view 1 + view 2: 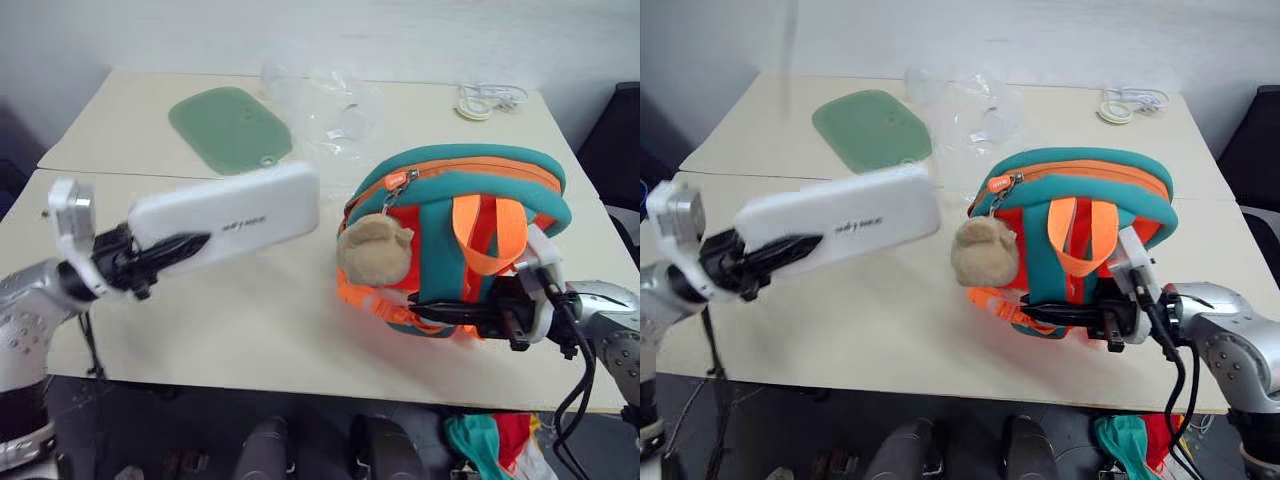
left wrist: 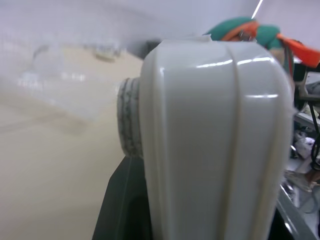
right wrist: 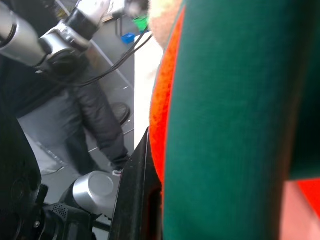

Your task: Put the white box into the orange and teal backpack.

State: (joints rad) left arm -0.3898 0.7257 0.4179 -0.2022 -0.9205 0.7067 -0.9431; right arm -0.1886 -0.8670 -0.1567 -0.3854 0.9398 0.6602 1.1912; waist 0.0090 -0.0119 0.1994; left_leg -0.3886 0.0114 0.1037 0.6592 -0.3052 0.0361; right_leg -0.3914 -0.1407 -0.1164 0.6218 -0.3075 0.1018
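White box [image 1: 228,212] clamped in left tool [image 1: 178,247], off table.

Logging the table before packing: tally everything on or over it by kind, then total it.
white box: 1
orange and teal backpack: 1
tan plush toy: 1
green mat: 1
clear plastic packaging: 1
white coiled cable: 1
Total: 6

Soft, even light is cast over the table [image 1: 300,330], glare streaks are seen on the white box [image 2: 215,140], and both wrist views are blurred.
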